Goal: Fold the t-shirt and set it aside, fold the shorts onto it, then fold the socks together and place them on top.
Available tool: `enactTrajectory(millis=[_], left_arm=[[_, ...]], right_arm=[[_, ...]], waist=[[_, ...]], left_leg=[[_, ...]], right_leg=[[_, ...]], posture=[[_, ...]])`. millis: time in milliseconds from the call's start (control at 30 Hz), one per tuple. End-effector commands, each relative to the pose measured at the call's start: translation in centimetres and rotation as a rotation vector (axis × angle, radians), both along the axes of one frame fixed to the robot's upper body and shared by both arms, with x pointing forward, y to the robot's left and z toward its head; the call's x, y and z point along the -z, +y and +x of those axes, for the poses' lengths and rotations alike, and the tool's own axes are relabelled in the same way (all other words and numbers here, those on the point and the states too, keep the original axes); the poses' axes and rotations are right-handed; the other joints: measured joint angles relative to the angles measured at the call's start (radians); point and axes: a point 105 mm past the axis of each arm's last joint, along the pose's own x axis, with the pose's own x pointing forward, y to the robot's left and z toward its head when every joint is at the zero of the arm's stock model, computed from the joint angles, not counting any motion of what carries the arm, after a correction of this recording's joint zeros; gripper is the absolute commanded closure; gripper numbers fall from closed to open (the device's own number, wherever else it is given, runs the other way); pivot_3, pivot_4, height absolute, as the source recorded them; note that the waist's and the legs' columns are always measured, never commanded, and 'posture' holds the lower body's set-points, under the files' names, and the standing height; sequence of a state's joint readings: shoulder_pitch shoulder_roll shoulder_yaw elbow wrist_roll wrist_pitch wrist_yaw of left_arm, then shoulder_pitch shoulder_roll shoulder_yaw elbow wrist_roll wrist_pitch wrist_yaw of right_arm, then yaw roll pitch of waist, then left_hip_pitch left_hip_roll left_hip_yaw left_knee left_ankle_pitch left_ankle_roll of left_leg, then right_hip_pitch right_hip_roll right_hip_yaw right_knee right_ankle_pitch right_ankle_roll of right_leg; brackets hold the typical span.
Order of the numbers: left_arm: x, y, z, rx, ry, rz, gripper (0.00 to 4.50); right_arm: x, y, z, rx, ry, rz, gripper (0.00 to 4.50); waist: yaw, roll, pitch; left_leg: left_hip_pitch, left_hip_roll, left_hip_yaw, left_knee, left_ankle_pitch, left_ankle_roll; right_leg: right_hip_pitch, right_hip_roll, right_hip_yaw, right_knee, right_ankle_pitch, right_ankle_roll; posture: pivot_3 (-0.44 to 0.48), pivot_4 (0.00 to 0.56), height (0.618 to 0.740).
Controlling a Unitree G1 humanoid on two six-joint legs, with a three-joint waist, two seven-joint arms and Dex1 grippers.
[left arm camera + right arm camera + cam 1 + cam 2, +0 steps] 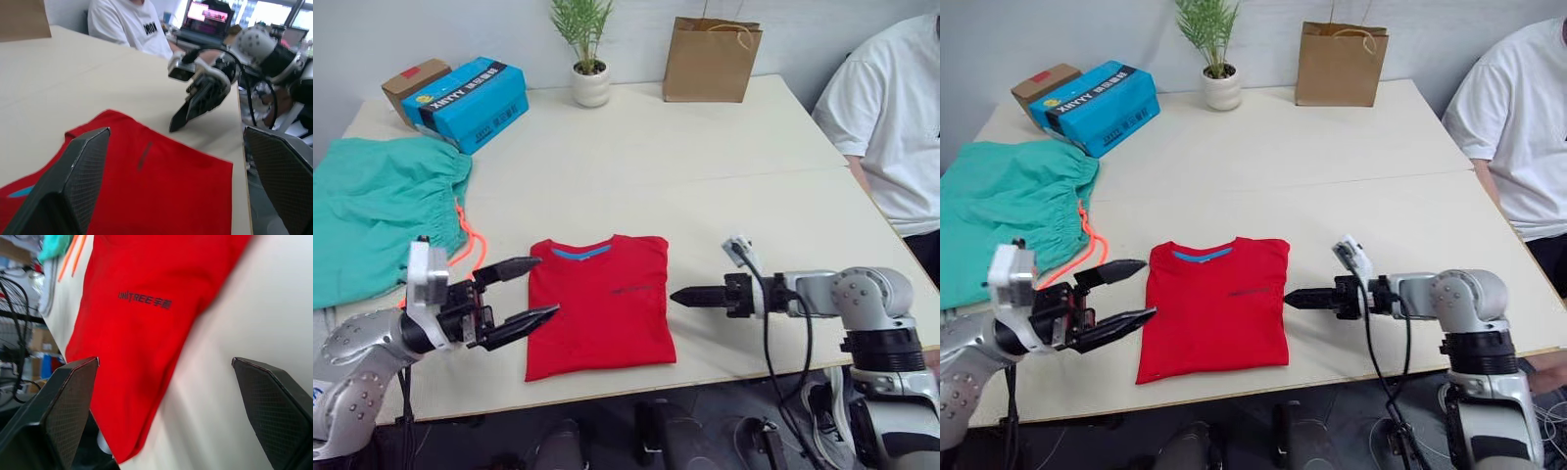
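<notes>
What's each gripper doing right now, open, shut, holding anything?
Left gripper: open, empty, at the left edge of the t-shirt.
Right gripper: open, empty, just off the t-shirt's right edge.

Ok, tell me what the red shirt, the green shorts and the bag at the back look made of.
T-shirt: soft matte knit, probably cotton; it lies flat and limp. Shorts: thin matte woven-looking fabric, gathered at the waist. Bag: stiff brown kraft paper, standing upright.
</notes>
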State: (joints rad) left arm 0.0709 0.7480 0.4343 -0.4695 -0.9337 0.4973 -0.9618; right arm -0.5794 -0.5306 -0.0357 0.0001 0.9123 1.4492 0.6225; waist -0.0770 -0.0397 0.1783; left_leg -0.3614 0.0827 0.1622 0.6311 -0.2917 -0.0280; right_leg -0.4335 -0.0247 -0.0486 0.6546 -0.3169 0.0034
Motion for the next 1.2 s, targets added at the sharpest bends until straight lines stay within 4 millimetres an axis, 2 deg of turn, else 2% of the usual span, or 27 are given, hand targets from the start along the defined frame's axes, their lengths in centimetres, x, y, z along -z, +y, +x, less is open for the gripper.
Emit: enactTrajectory(millis=[33,233,333,500,667,700,733,800,967,1033,1200], left_arm=[[-0.9,0.5,-0.7,0.003,-0.079,0.041,0.06],[0.0,1.6,-1.5,-0.018,-0.051,0.057,0.06],[-0.3,1.7,-2.4,0.009,-0.02,0.006,0.0],[0.0,0.9,-3.4,0.09,-0.066,0.054,0.0],[1.5,1.3,-3.2,0.091,-0.08,0.157,0.0],[1.7,1.3,-3.1,0.095,-0.077,0.159,0.0],[1.8,1.2,-3.1,0.101,-0.076,0.162,0.0],[2.2,1.2,-2.8,0.103,-0.074,0.171,0.0],[3.1,1.3,-2.0,0.086,-0.058,0.145,0.0],[3.4,1.3,-1.6,0.086,-0.059,0.131,0.0],[4.0,1.3,-1.0,0.099,-0.061,0.135,0.0]], right_arm=[[1.5,1.7,-0.7,-0.04,0.046,-0.035,0.0],[2.7,4.5,-0.2,-0.065,0.082,-0.061,0.0],[2.8,5.4,0.9,-0.06,0.074,-0.058,0.53],[3.1,6.0,1.1,-0.091,0.087,-0.061,2.25],[2.4,5.4,1.0,-0.086,0.118,-0.026,4.05],[2.1,5.0,1.1,-0.08,0.117,-0.027,4.37],[2.0,4.5,1.1,-0.073,0.114,-0.032,4.44],[1.7,3.2,1.3,-0.047,0.105,-0.057,4.44],[1.4,-3.0,1.3,0.065,0.08,-0.153,4.44],[1.3,-6.4,1.4,0.127,0.043,-0.215,4.44],[0.2,-14.6,1.4,0.239,-0.055,-0.385,4.44]], waist=[[-0.008,-0.001,0.0],[-0.026,-0.002,-0.001],[-0.035,-0.003,-0.002],[-0.035,-0.003,-0.002],[-0.035,-0.004,-0.003],[-0.034,-0.005,-0.003],[-0.032,-0.005,-0.003],[-0.027,-0.005,-0.003],[0.019,-0.003,-0.002],[0.03,-0.003,-0.002],[0.049,0.0,-0.001]], left_leg=[[0.0,0.0,0.0,0.0,0.0,0.0],[0.003,0.001,0.001,-0.003,0.001,-0.002],[0.003,0.001,0.001,-0.004,0.002,-0.004],[0.003,0.001,0.001,-0.005,0.002,-0.004],[0.003,0.001,0.001,-0.008,0.004,-0.008],[0.003,0.001,0.001,-0.008,0.004,-0.008],[0.003,0.001,0.001,-0.008,0.004,-0.008],[0.003,0.001,0.001,-0.008,0.003,-0.006],[-0.006,-0.001,0.0,-0.005,0.002,-0.003],[-0.012,-0.001,0.0,-0.001,0.001,-0.001],[-0.014,-0.003,0.003,0.001,-0.004,0.009]], right_leg=[[0.0,0.0,0.0,0.0,0.0,0.0],[0.001,0.001,0.0,0.0,0.0,0.0],[0.001,0.001,0.0,0.0,0.0,-0.001],[0.001,0.001,0.0,0.0,-0.001,-0.002],[-0.001,0.001,0.0,0.0,-0.002,-0.004],[-0.001,0.001,0.0,0.0,-0.002,-0.004],[-0.001,0.001,0.0,-0.001,-0.002,-0.004],[-0.001,0.001,0.0,-0.001,-0.002,-0.004],[-0.007,-0.001,-0.001,-0.003,-0.002,-0.002],[-0.01,-0.002,-0.001,-0.004,0.0,0.0],[-0.009,-0.003,0.001,-0.011,0.003,0.007]], posture=[[0.0,0.15,0.74],[0.0,0.15,0.74],[0.0,0.15,0.74],[0.0,0.15,0.74],[0.0,0.15,0.74],[0.0,0.15,0.74],[0.0,0.15,0.74],[0.0,0.15,0.74],[0.0,0.15,0.74],[0.0,0.15,0.74],[0.0,0.15,0.74]])
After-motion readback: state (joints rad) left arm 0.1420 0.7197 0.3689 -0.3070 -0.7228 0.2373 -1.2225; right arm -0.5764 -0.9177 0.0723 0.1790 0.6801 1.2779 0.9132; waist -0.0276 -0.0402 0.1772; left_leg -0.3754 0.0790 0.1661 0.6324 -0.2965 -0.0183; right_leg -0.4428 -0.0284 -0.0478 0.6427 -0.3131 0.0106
